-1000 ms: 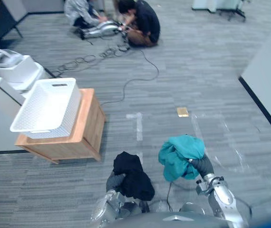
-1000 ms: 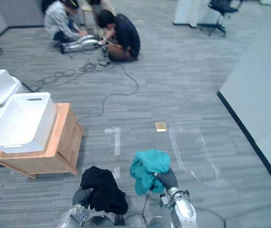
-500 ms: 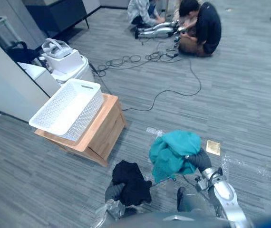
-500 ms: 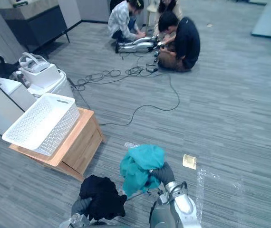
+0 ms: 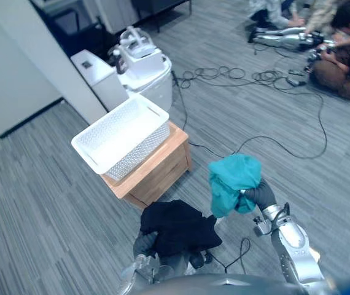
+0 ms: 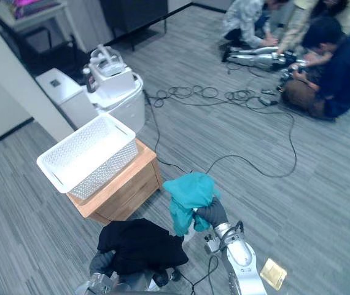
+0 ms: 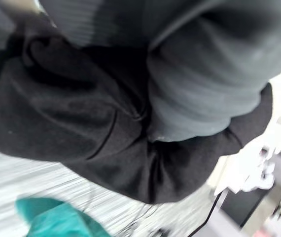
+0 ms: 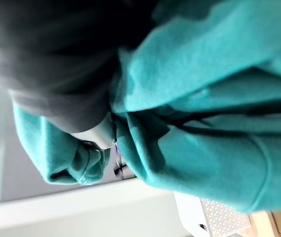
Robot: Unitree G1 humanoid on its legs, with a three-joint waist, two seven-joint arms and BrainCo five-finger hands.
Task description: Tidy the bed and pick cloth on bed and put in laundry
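Two cloths are in hand: the black cloth (image 5: 176, 227) drapes over our left hand (image 5: 144, 244), and the teal cloth (image 5: 231, 181) bunches over our right hand (image 5: 260, 195). Fabric hides both grips, so we cannot tell how they hold. The laundry basket (image 5: 139, 149) sits just ahead, left of centre. A loosely held cloth could slip off before it reaches the basket.
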